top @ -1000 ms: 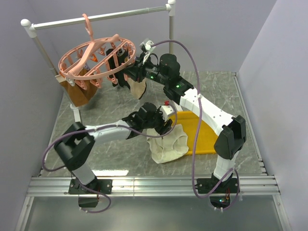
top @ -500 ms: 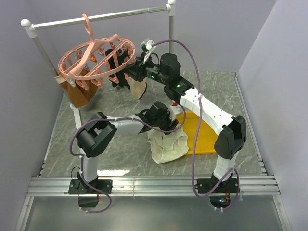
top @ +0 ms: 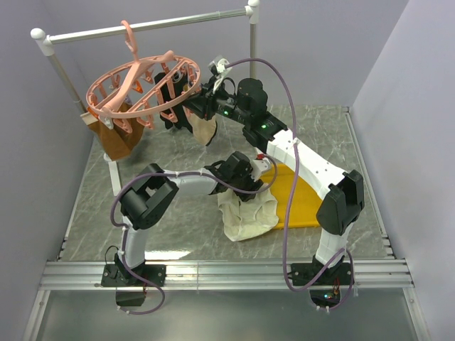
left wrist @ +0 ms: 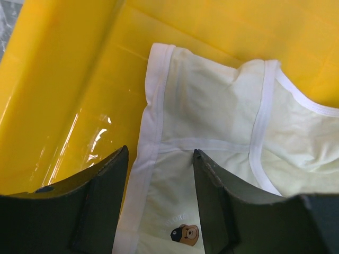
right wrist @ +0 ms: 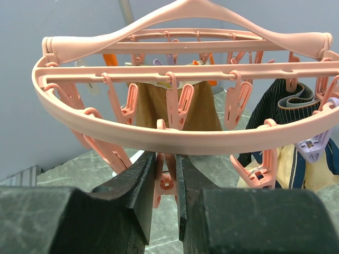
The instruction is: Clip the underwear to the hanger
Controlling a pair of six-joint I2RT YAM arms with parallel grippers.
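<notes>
Underwear (top: 247, 213) lies long axis from yellow tray (top: 304, 202) rim toward near edge — left gripper (left wrist: 159, 211) jaws wide over it. Right gripper (right wrist: 164, 185) jaws narrow — pinching hanger (right wrist: 175, 140) clip.

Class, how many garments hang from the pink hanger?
3 on the hanger: a brown garment at its left side, a black garment and a beige garment at its right side. More may be hidden.

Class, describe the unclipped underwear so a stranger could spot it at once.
Find the yellow tray. At its left edge lies the underwear, pale cream with white trim and a small bear print. Unlike the darker clothes on the pink hanger, it is unclipped.
</notes>
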